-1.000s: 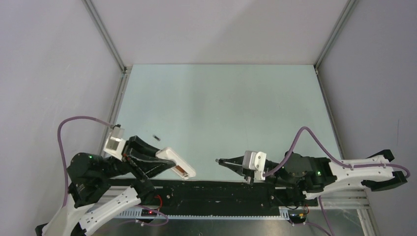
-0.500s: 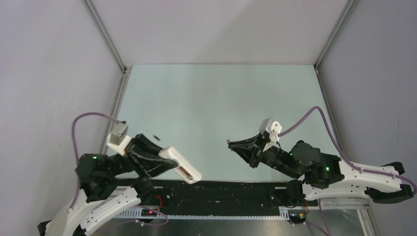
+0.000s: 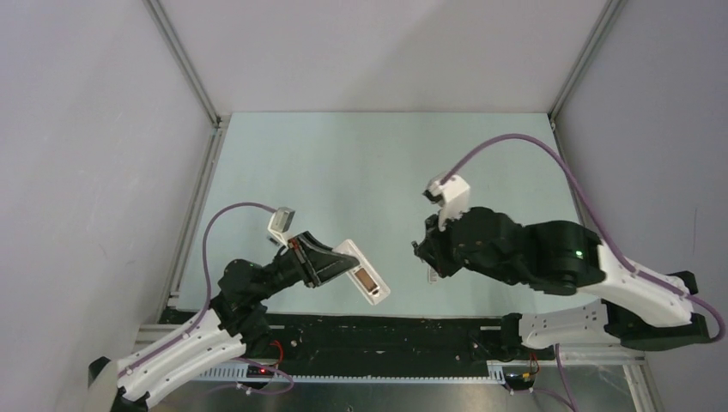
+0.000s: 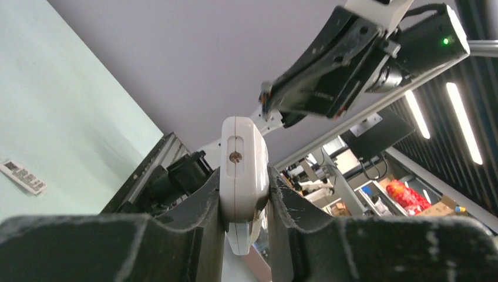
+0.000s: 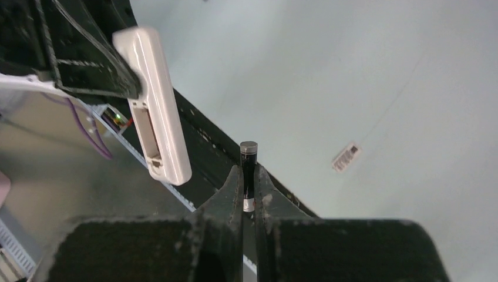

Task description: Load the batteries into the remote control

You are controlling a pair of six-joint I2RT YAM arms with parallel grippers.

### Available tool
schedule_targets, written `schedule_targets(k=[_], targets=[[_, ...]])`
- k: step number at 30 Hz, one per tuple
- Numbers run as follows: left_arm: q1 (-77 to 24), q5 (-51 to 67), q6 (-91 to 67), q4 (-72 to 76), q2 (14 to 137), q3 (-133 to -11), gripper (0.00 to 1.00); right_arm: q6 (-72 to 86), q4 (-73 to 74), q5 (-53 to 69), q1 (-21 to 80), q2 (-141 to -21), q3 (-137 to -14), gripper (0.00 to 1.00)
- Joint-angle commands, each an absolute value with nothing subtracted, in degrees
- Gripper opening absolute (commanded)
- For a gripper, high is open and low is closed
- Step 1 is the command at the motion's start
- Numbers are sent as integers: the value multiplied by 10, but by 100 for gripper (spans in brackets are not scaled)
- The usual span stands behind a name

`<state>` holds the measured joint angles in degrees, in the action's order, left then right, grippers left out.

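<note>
The remote control [image 3: 365, 276] is a white slab held in the air near the table's front edge, with my left gripper [image 3: 330, 262] shut on one end. Its open battery recess faces up. In the left wrist view the remote control [image 4: 244, 158] sits edge-on between the jaws of the left gripper [image 4: 245, 176]. My right gripper [image 3: 418, 251] hangs just right of it, shut on one of the batteries [image 5: 249, 154], a dark cell with a lighter end that sticks out past the right gripper's [image 5: 248, 176] tips. The remote control [image 5: 154, 135] lies to the upper left of that cell, apart from it.
A small flat white piece with dark print [image 5: 345, 157] lies on the pale green table [image 3: 378, 172] under the right arm. The black rail [image 3: 386, 330] runs along the front edge. Grey walls close in the table on three sides.
The left arm has swung right and forward, carrying the remote toward the middle. The right arm has moved and turned, bringing its battery close to the remote. Both grips are unchanged.
</note>
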<state>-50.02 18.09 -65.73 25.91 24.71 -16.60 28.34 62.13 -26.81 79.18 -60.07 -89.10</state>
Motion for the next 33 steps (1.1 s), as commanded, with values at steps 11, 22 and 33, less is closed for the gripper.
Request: schedule_targets(k=[11,22,33], targets=[[-503,80,-672,350,278,-126,0,319,758,-129,798,-782,-1075,0],[-503,58,-678,349,268,-115,0,265,745,-102,769,-855,-1087,0],[-503,63,-689,349,286,-118,0,234,725,-84,749,-882,-1081,0]])
